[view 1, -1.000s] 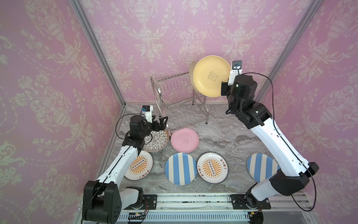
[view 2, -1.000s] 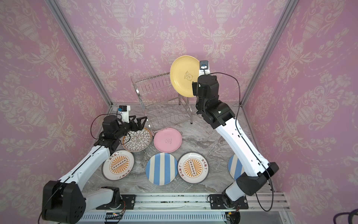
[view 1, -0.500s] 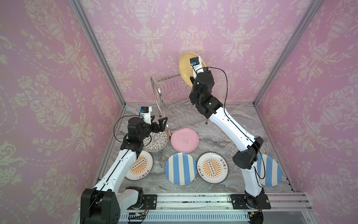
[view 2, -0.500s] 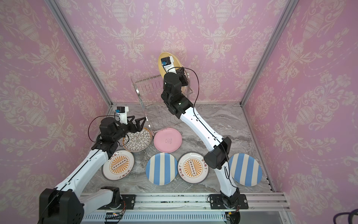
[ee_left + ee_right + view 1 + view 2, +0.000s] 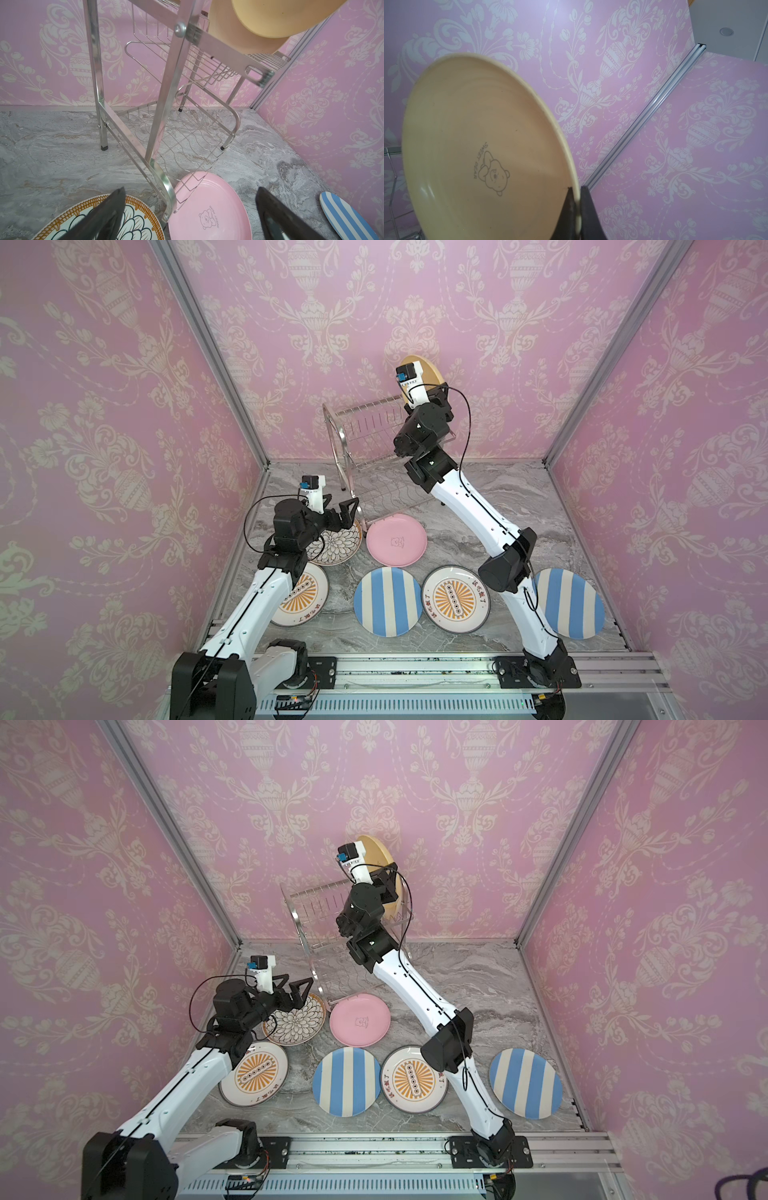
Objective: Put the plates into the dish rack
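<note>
My right gripper (image 5: 577, 189) is shut on the rim of the yellow plate (image 5: 483, 149), holding it upright and edge-on above the right end of the dish rack (image 5: 365, 427); both top views show the plate (image 5: 380, 853) behind the wrist. In the left wrist view a cream plate (image 5: 232, 35) stands in the rack's upper tier, just behind the yellow one (image 5: 280, 18). My left gripper (image 5: 338, 510) hangs open and empty over the edge of the petal plate (image 5: 336, 543), by the rack's front leg (image 5: 166, 187). The pink plate (image 5: 397, 539) lies flat beside it.
Along the front of the marble table lie two sunburst plates (image 5: 303, 597) (image 5: 455, 599) and two blue-striped plates (image 5: 388, 601) (image 5: 573, 601). The right arm's elbow (image 5: 507, 564) hangs over the right sunburst plate. Pink walls close in behind the rack and on both sides.
The right arm has swung left and carried the yellow plate from face-on at the rack's right end to edge-on over the rack. The left gripper has hardly moved.
</note>
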Action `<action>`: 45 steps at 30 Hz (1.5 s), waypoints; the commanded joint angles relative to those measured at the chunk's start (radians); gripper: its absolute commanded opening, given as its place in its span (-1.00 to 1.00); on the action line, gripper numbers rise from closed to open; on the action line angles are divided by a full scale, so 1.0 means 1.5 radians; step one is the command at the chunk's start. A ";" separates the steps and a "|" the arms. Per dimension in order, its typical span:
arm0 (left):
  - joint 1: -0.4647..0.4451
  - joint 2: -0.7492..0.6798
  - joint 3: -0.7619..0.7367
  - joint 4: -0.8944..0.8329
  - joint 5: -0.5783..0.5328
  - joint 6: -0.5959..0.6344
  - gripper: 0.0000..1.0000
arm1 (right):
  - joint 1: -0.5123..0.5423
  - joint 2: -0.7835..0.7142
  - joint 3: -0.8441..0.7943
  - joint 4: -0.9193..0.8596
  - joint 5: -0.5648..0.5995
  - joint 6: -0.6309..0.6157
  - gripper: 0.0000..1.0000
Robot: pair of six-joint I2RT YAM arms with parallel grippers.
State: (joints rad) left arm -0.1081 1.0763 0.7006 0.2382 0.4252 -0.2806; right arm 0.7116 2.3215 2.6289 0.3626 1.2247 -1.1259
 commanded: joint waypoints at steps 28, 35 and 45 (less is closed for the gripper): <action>-0.003 -0.008 -0.022 0.037 0.048 -0.014 0.99 | -0.014 0.080 0.055 -0.035 -0.013 0.055 -1.00; -0.004 0.001 -0.018 0.027 0.050 -0.008 0.99 | -0.028 0.078 0.033 -0.051 -0.004 0.088 -1.00; -0.003 0.015 -0.011 0.023 0.050 -0.005 0.99 | -0.033 0.080 0.029 -0.073 -0.008 0.117 -1.00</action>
State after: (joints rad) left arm -0.1081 1.0927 0.6666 0.2733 0.4706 -0.2893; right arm 0.6735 2.4386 2.6751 0.2550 1.2018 -0.9810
